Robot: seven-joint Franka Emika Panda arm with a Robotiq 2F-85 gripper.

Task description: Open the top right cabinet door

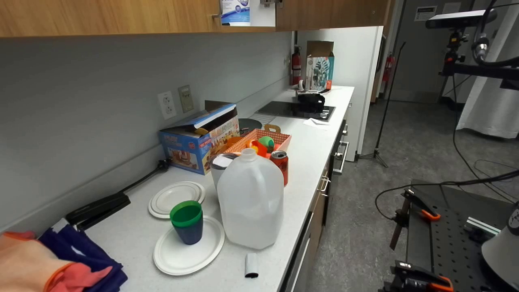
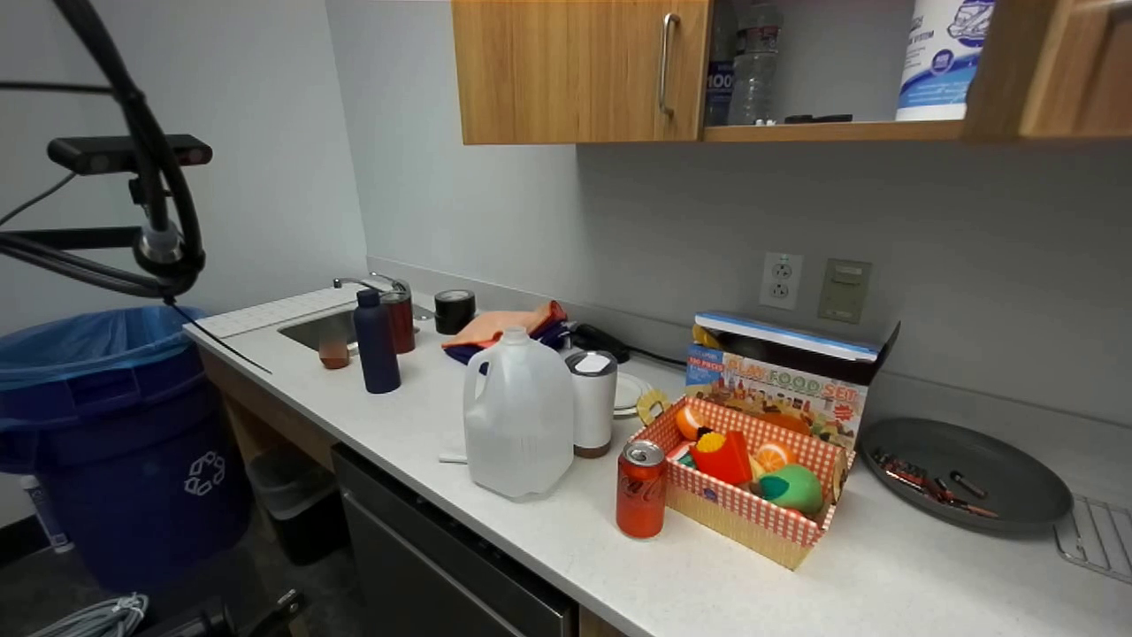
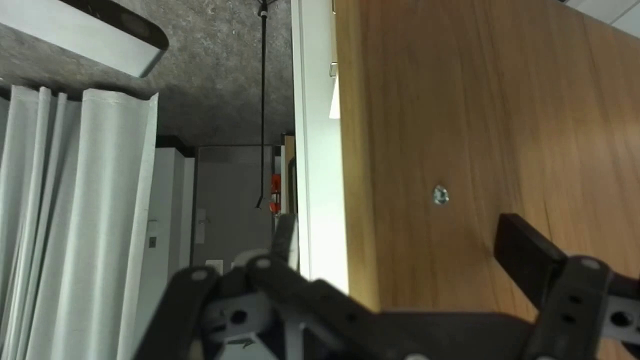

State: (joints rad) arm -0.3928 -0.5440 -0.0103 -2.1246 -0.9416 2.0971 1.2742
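Note:
The top right cabinet door (image 1: 330,14) is a plain brown wood panel, swung open, sticking out from the wall past the open compartment. A metal hinge shows at its wall side; its top is out of frame. In the wrist view, upside down, the door's inner face (image 3: 450,115) fills the right half, with a screw near its free edge. My gripper (image 3: 398,227) is open and empty at this edge. One finger is past the edge; the other is in front of the inner face. I cannot tell whether it touches. The gripper is outside both exterior views.
The open compartment holds a wipes tub (image 2: 944,62) and a clear bottle (image 2: 753,75). A closed wood door with a handle (image 2: 666,66) is beside it. A jug (image 1: 251,202), toy basket and box stand on the counter below. A camera stand (image 1: 462,20) and white fridge (image 1: 352,81) are nearby.

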